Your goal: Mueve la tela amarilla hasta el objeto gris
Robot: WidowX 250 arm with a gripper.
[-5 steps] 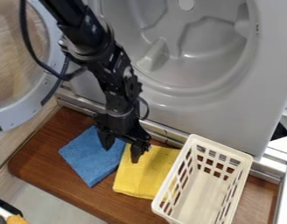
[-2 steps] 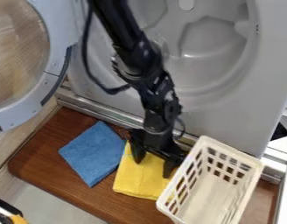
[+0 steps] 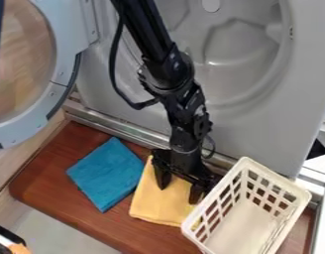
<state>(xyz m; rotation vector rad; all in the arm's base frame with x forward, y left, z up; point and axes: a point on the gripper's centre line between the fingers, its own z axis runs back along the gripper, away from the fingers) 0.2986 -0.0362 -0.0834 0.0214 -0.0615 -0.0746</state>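
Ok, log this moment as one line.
hand: open, down at yellow cloth | blue cloth: beside it | white basket: other side | yellow cloth: outside grey drum

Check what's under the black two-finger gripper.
Yellow fabric cloth, lying on a brown wooden board. The gripper covers the cloth's upper right part. Can't see what's beneath the cloth, or tell whether the fingertips touch it.
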